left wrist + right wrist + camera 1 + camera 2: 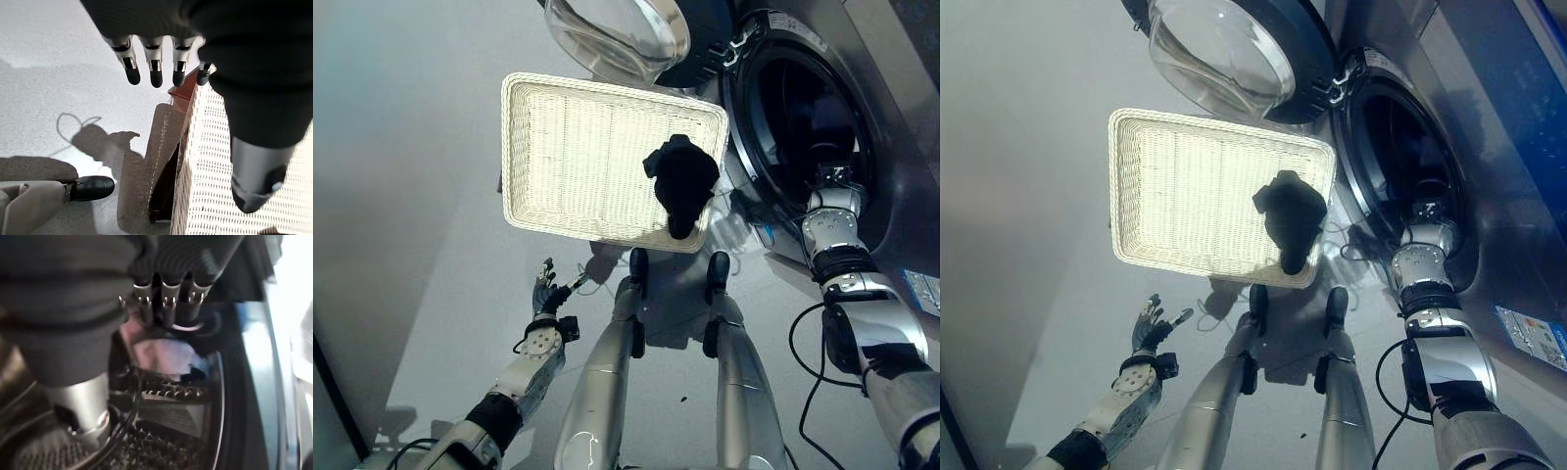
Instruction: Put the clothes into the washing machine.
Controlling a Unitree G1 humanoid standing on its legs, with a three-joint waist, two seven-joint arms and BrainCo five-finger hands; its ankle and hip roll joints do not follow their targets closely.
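While the right hand point(835, 186) is inside the round opening of the washing machine point(881, 117), the step in hand seems to be the delivery of one piece of clothing into the drum. In the right wrist view a pale cloth point(164, 355) lies just past the fingertips point(166, 308) of this hand, over the perforated metal of the drum; the fingers point straight toward it, but I cannot tell if they touch it or if it is already free. One more piece, a dark garment point(682, 181), lies in the white wicker basket point(548, 137) on the floor, at the basket's edge nearest to the machine and close to its near corner, with one end hanging over the rim. The door point(617, 34) of the machine stands open beyond the far edge of the basket. The left hand point(545, 289) hangs low over the floor, just before the near edge of the basket, with fingers spread and relaxed, holding nothing. I judge that the next move calls for drawing the right hand out of the drum without dragging the pale cloth back, then reaching to the dark garment.
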